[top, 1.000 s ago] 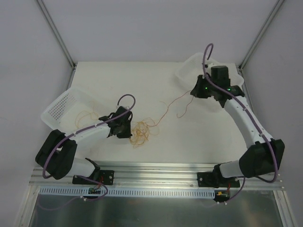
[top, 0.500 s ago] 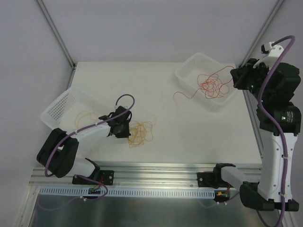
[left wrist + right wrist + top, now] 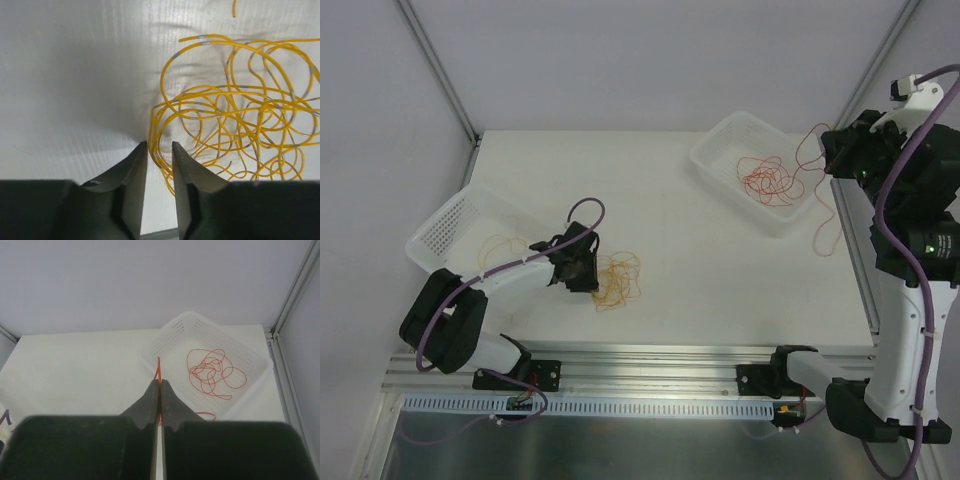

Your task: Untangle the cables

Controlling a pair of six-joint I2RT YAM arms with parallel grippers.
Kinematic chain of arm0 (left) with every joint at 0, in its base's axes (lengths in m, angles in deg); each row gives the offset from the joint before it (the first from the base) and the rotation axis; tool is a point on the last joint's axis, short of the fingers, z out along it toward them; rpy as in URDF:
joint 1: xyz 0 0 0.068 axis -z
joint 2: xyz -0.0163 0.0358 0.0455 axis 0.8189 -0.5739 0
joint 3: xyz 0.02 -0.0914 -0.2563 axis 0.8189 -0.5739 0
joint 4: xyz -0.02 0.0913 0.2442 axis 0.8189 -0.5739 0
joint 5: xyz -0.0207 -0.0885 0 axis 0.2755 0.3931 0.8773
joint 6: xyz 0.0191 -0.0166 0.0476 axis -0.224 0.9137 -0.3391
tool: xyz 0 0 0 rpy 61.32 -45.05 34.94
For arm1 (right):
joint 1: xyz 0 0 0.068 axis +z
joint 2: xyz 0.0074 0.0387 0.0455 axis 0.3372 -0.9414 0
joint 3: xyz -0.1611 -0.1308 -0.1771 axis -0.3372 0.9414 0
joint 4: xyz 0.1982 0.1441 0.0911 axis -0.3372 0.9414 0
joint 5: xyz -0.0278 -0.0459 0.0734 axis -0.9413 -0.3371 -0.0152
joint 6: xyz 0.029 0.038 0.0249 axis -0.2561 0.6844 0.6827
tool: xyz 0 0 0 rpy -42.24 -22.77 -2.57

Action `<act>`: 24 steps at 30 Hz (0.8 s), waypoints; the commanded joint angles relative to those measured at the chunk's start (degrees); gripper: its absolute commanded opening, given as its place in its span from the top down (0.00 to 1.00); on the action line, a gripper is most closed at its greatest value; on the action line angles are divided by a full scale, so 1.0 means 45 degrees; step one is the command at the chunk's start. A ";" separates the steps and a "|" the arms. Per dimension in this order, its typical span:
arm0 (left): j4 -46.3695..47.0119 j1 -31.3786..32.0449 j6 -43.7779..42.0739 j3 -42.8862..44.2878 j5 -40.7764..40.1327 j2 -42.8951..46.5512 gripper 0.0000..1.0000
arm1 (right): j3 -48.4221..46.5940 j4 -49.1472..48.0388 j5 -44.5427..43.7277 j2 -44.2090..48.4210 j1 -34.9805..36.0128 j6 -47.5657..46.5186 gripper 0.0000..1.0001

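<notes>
A yellow-orange cable tangle (image 3: 616, 279) lies on the table, and fills the right half of the left wrist view (image 3: 240, 135). My left gripper (image 3: 584, 274) sits low at its left edge, jaws slightly apart, with a few yellow strands running between the fingertips (image 3: 160, 150). A red-orange cable (image 3: 765, 180) lies coiled in the white basket (image 3: 720, 140) at the back right. My right gripper (image 3: 832, 152) is raised high beside that basket and shut on a red strand (image 3: 159, 371), whose tail (image 3: 828, 225) hangs down to the basket's right.
A second white basket (image 3: 445, 228) stands tilted at the left with thin yellow-orange strands (image 3: 500, 245) inside it. Metal frame posts rise at the back corners. The rail with the arm bases runs along the near edge.
My right gripper rose from over the back-right basket, drawing the red cable clear of the yellow tangle; its tail left the table and now hangs right of the basket. The left gripper stayed put.
</notes>
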 commanded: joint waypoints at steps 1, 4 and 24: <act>-0.0258 -0.0072 -0.0190 0.0687 0.0650 0.0911 0.71 | -0.0012 -0.0603 -0.0678 -0.0417 -0.0084 -0.0464 0.99; -0.0239 0.0045 -0.0600 0.0883 0.1040 0.1439 0.64 | 0.0085 -0.1208 -0.0953 -0.0768 -0.0103 -0.0582 0.99; -0.0180 0.0436 -0.1715 0.1724 0.0943 0.4468 0.01 | -0.1907 -0.4822 -0.1129 -0.5494 -0.0240 -0.0992 0.99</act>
